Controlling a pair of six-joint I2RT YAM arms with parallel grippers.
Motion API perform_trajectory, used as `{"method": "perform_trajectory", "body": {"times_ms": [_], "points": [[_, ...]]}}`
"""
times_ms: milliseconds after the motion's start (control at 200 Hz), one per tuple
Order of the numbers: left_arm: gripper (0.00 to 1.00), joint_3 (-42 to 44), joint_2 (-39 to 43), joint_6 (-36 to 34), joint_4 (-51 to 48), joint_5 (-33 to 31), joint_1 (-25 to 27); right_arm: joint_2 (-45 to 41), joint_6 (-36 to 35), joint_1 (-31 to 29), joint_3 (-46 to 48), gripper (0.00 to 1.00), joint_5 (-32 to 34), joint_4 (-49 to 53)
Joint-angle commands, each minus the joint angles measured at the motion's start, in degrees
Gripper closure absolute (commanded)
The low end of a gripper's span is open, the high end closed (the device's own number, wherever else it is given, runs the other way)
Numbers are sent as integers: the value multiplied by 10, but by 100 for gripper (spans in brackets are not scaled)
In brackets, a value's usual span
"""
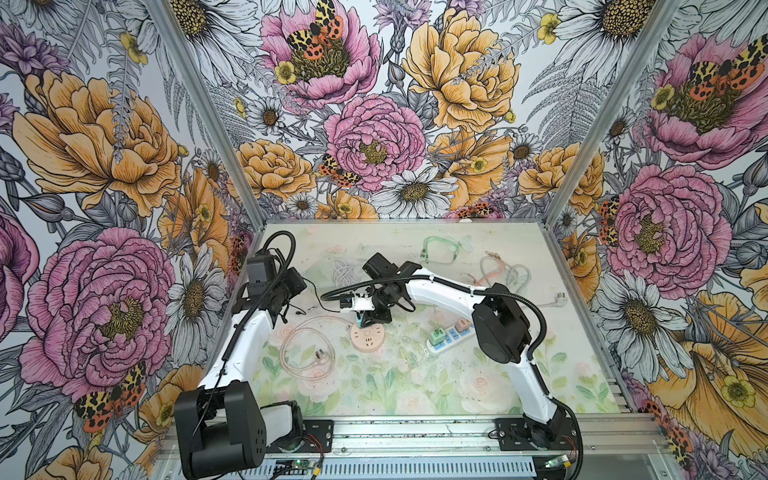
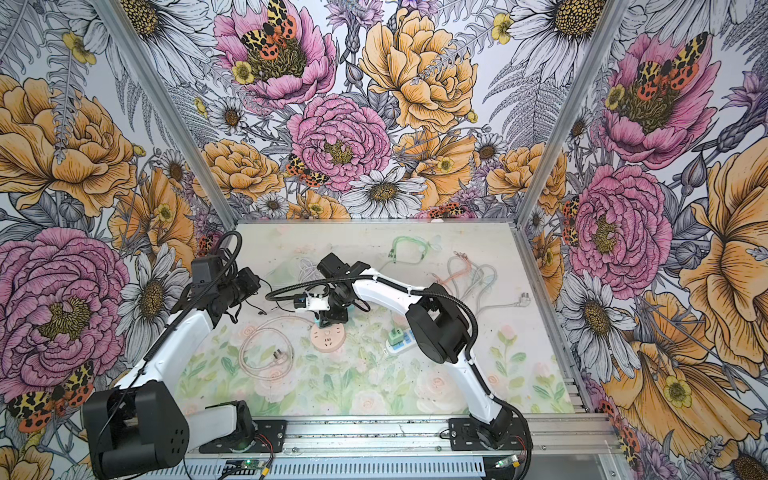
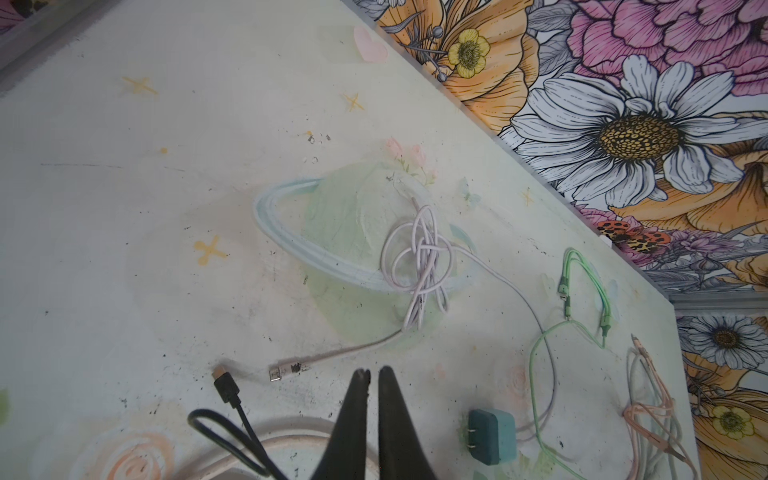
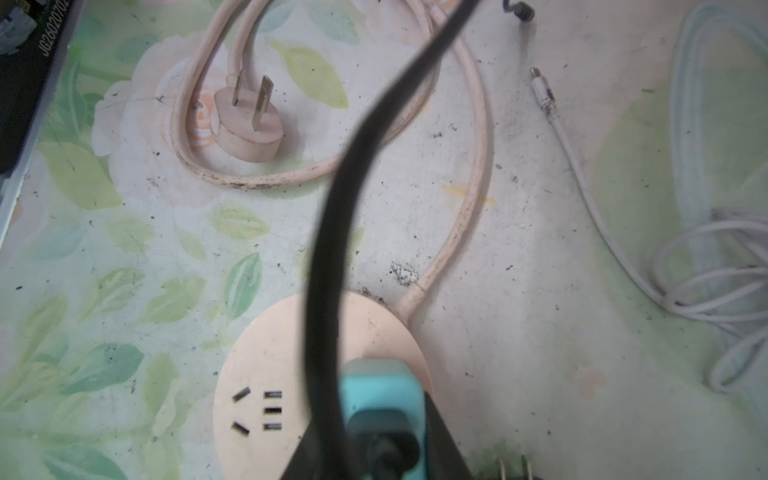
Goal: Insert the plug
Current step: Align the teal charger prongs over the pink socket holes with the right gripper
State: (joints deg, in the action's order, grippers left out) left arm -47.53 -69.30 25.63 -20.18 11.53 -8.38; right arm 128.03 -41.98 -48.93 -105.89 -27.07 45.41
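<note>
My right gripper (image 4: 384, 440) is shut on the plug (image 4: 382, 395), a teal block with a black cable (image 4: 332, 249) rising out of it. It holds the plug upright over the round pink socket (image 4: 266, 365), beside a free set of slots; the prongs are hidden, so contact cannot be told. Both top views show this gripper (image 1: 365, 320) (image 2: 329, 318) reaching left over the socket (image 1: 368, 340) (image 2: 328, 337). My left gripper (image 3: 372, 372) is slightly open and holds nothing, hovering above the table at the back left.
The socket's pink cord (image 1: 305, 353) coils front left and ends in its own plug (image 4: 249, 120). A white power strip (image 1: 451, 340) carries chargers on the right. Another teal charger (image 3: 492, 436), a white cable bundle (image 3: 419, 266), green cables (image 3: 582, 291) and a black USB lead (image 3: 226, 388) lie about.
</note>
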Motion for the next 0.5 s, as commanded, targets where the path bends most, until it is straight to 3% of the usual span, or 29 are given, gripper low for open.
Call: {"method": "perform_trajectory", "body": {"times_ms": [0, 210, 300, 495], "points": [[90, 11, 24, 5, 0, 10, 0, 2, 25, -19, 35, 100, 19, 39], [90, 19, 40, 1, -12, 17, -6, -6, 63, -28, 54, 100, 52, 19], [90, 22, 44, 0, -16, 21, -7, -13, 98, -29, 56, 100, 36, 11], [90, 32, 56, -3, -20, 18, -10, -64, 177, -42, 172, 100, 39, -142]]}}
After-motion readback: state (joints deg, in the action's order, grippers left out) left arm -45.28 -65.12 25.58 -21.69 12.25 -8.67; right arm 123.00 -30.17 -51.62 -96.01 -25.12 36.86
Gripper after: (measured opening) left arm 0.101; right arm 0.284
